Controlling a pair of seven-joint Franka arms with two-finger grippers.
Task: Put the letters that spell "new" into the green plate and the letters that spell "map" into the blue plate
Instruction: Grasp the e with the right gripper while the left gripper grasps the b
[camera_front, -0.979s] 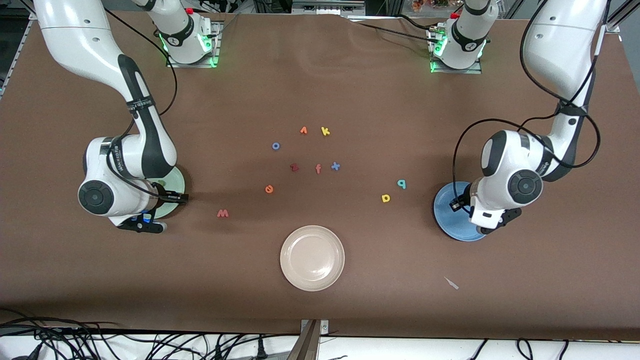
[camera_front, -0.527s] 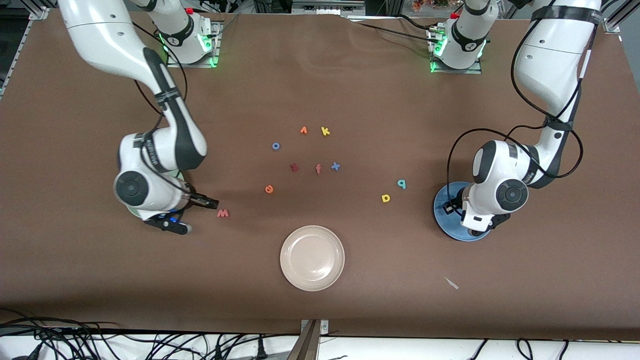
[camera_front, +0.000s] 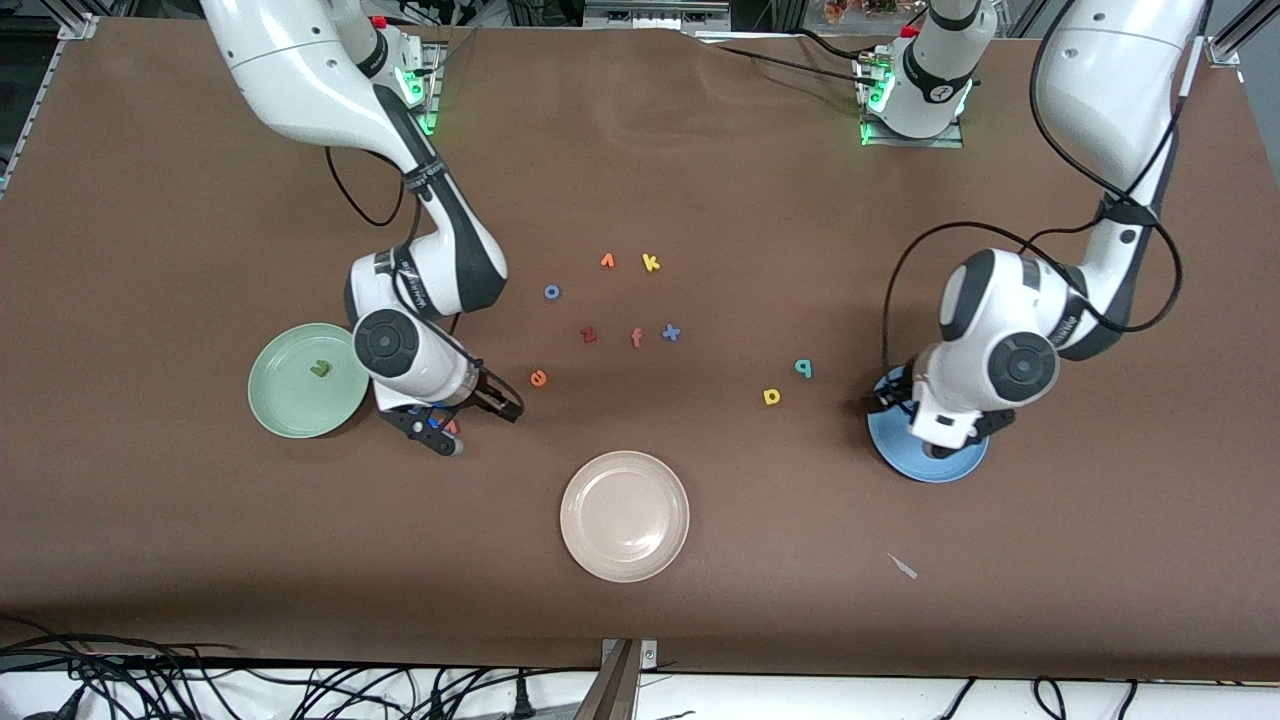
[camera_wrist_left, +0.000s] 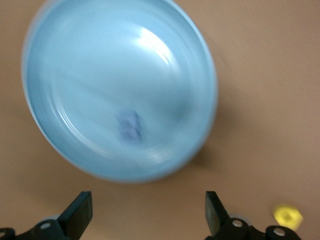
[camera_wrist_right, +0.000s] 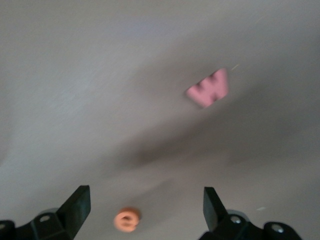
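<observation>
The green plate (camera_front: 285, 405) lies toward the right arm's end with the green n (camera_front: 320, 369) in it. My right gripper (camera_front: 465, 420) (camera_wrist_right: 145, 210) is open and empty, low over the red-pink w (camera_front: 452, 427) (camera_wrist_right: 210, 89), with the orange e (camera_front: 538, 378) (camera_wrist_right: 127, 220) just beside it. At the left arm's end my left gripper (camera_front: 938, 430) (camera_wrist_left: 147, 215) hangs open over the rim of the blue plate (camera_front: 890, 440) (camera_wrist_left: 75, 60). The blue m (camera_wrist_left: 129, 125) lies in that plate. Between the plates sit the yellow a (camera_front: 771, 397) (camera_wrist_left: 287, 216) and the teal p (camera_front: 803, 368).
A beige plate (camera_front: 625, 515) lies nearer the front camera at mid-table. Farther off are loose letters: a blue o (camera_front: 551, 292), dark red z (camera_front: 589, 335), orange-pink f (camera_front: 636, 338), blue x (camera_front: 671, 333), yellow k (camera_front: 651, 263) and an orange letter (camera_front: 607, 261).
My right arm swung off the green plate, uncovering the n, and now hangs over the w. My left gripper has opened over the blue plate.
</observation>
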